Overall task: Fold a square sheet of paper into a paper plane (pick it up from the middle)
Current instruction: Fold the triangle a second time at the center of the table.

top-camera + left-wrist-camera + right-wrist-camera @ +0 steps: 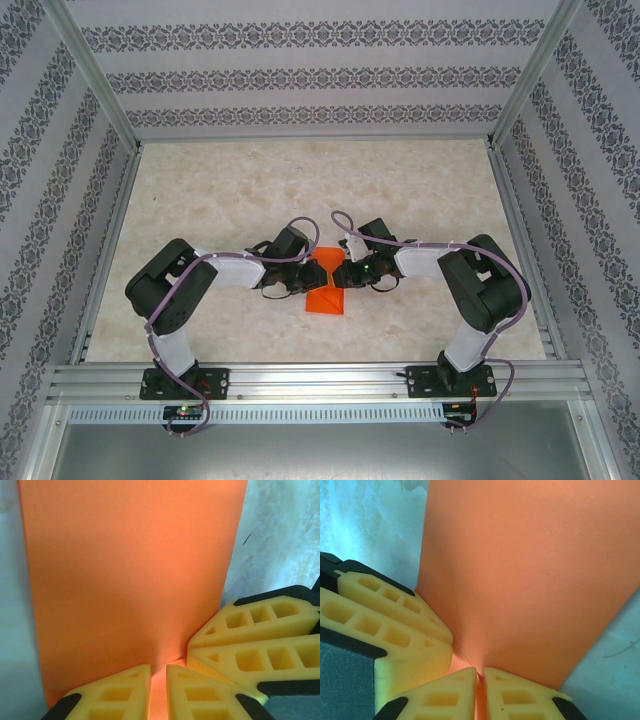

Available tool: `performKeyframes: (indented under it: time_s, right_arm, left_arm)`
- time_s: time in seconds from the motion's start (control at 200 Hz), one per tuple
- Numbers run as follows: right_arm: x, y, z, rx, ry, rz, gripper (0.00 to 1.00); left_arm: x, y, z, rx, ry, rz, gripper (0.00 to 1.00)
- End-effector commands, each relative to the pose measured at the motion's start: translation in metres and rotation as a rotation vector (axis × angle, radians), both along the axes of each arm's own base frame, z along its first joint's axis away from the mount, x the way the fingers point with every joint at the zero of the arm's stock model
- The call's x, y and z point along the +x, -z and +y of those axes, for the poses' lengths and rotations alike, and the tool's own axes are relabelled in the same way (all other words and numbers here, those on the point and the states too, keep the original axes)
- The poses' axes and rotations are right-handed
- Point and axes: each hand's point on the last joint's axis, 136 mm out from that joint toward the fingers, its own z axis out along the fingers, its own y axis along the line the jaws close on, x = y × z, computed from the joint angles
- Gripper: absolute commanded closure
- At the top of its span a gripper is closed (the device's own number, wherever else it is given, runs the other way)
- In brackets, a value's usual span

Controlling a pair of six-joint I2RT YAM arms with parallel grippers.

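Left arm [175, 290] at lower left of the top view, bolted to the aluminium rail [320, 380], elbow bent, forearm reaching rightward to frame centre. At its tip, left gripper [304, 279], clenched on the left edge of the orange paper [326, 298]. Paper at the middle of the marbled tabletop [250, 190], between both grippers, folded, narrow where they meet and wider toward the bottom of the frame. Cannot tell whether raised or resting on the surface. Just right of it, right gripper [346, 274], likewise clamped on the paper's right edge. Beyond, right arm [480, 290] bending down to the rail at lower right.

In the left wrist view, broad orange face across left and centre. At bottom centre, two yellow fingertips [120, 692] nearly together, a sliver of paper pinched between. At right, the other gripper's yellow fingers [260, 630] pressed side by side against the paper's lower right edge.

In the right wrist view, the left gripper's fingers at left, touching the paper's lower left. At bottom centre, own fingertips closed on a thin orange edge. Paper rising toward upper right, pale tabletop at both sides.
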Motion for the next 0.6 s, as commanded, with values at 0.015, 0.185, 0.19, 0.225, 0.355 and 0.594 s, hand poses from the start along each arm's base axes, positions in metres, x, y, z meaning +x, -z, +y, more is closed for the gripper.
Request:
performKeyframes:
  time_s: [0.015,0.185,0.19,0.225,0.355,0.594]
  right_arm:
    - [0.001,0.005,-0.002,-0.013,0.020,-0.006,0.84]
    - [0.013,-0.029,-0.002,0.017,0.079,-0.067,0.75]
    - [0.013,-0.031,-0.003,0.018,0.082,-0.070,0.75]
    - [0.015,-0.041,-0.006,0.018,0.102,-0.091,0.74]
    - [0.015,-0.063,-0.021,0.018,0.199,-0.146,0.70]
    - [-0.029,-0.069,0.003,0.134,0.155,-0.058,0.90]
  left_arm:
    - [-0.009,0.014,0.001,0.028,0.004,0.004,0.82]
    - [-0.011,0.016,0.002,0.042,0.018,0.003,0.82]
    - [-0.011,0.016,0.002,0.043,0.018,0.004,0.82]
    - [-0.011,0.016,0.003,0.048,0.018,0.003,0.82]
    - [-0.012,0.018,0.004,0.052,0.020,0.003,0.82]
    - [-0.011,0.017,0.004,0.059,0.023,0.000,0.82]
